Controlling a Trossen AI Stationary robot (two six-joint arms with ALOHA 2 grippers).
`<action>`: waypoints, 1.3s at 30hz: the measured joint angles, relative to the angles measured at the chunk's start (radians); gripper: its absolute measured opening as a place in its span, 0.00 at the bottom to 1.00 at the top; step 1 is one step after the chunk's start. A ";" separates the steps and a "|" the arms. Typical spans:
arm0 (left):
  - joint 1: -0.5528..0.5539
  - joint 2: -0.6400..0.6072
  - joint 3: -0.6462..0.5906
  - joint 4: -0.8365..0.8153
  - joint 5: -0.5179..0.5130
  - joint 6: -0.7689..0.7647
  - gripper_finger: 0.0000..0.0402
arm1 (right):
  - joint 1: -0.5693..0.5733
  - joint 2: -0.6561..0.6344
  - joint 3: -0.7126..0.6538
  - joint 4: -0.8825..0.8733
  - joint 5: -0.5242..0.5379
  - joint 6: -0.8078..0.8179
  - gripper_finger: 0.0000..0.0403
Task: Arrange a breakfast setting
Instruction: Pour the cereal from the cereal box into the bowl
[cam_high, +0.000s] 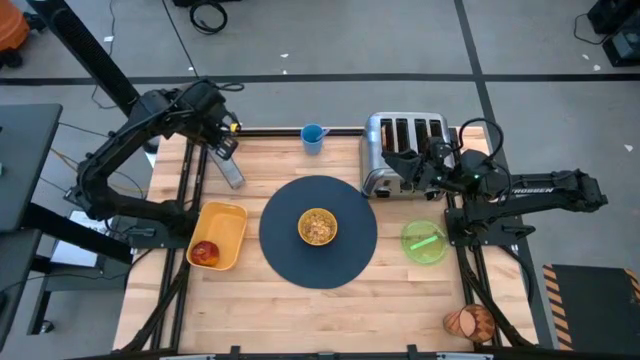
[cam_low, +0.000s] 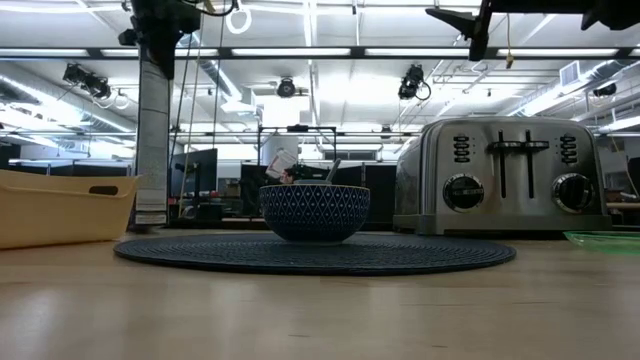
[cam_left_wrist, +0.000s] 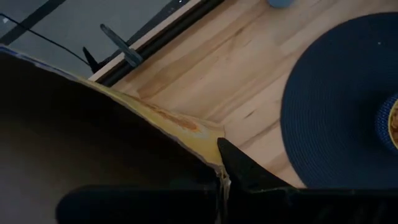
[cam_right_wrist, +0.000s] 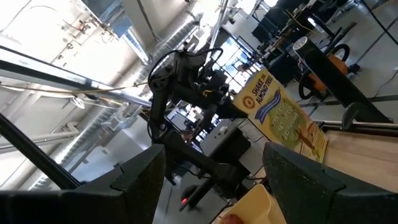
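Note:
My left gripper (cam_high: 222, 143) hangs above the table's far left corner, shut on a cereal box (cam_high: 230, 168). The box shows as a grey slab (cam_low: 152, 130) in the low view and with its yellow printed face (cam_right_wrist: 280, 118) in the right wrist view. A bowl (cam_high: 318, 227) with cereal in it sits at the middle of the dark round mat (cam_high: 290, 255). The green plate (cam_high: 424, 242) lies to the mat's right. A red apple (cam_high: 205, 252) rests in a yellow tray (cam_high: 225, 222). My right gripper (cam_high: 398, 166) stands open above the toaster (cam_high: 405, 135), holding nothing. My left gripper pinches the cereal box at its upper end (cam_left_wrist: 208, 146) between its two fingers, coming from above and slanting down. One dark finger (cam_left_wrist: 242, 168) lies against the box's face. The box hangs below the fingers (cam_low: 152, 200), nearly upright.
A small blue cup (cam_high: 313, 137) stands at the table's far edge, left of the toaster. An orange-brown cup (cam_high: 470, 322) lies at the near right corner. Bare wood runs along the near side in front of the mat.

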 joint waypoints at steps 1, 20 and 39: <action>0.004 0.000 0.000 0.000 0.001 -0.006 0.01 | 0.000 0.000 0.000 -0.002 0.000 0.000 0.68; 0.007 -0.021 -0.080 0.046 0.035 -0.091 0.04 | 0.000 0.000 0.000 -0.008 -0.001 -0.007 0.68; 0.007 -0.025 -0.041 0.051 0.035 -0.029 0.35 | 0.000 0.000 0.000 -0.052 -0.030 -0.009 0.68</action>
